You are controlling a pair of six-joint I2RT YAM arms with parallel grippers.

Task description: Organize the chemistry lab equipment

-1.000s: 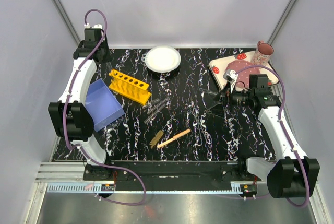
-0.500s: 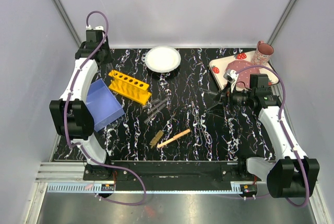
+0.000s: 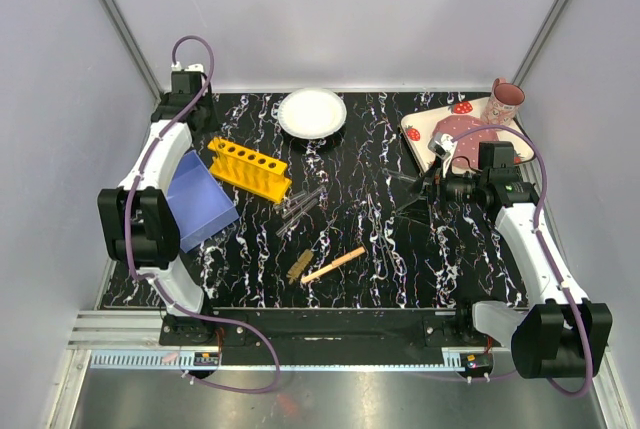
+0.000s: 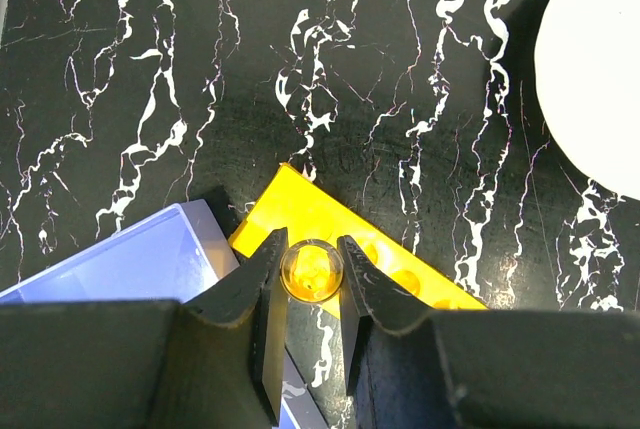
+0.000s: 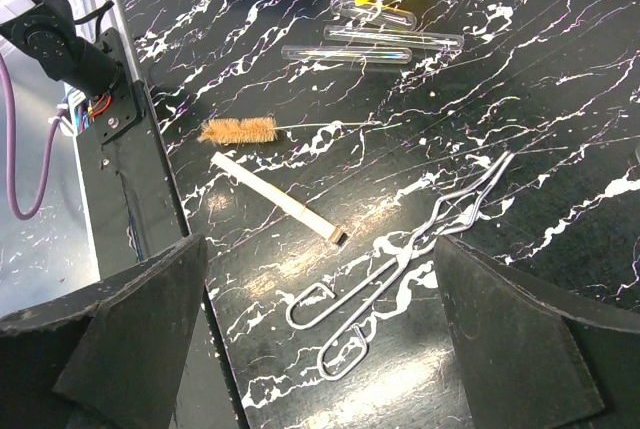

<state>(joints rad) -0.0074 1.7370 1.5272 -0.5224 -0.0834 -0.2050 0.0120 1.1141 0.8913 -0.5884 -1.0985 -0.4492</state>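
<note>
While the wooden stick [image 3: 333,266] and brush [image 3: 299,267] lie nearest on the table [image 3: 400,279], loose clear tubes [image 3: 300,204] sit mid-table. The right claw [image 3: 418,189] hangs wide open and empty near the wire tongs [image 5: 390,264]. Further back, the left claw [image 4: 310,249] pinches one tube [image 4: 311,270] over the yellow rack [image 3: 249,166].

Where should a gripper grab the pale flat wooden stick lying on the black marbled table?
Probably mid-length, from straight above, jaws spanning its narrow width: the pale flat wooden stick lies flat, and only one end nears the brown bristle brush.
</note>
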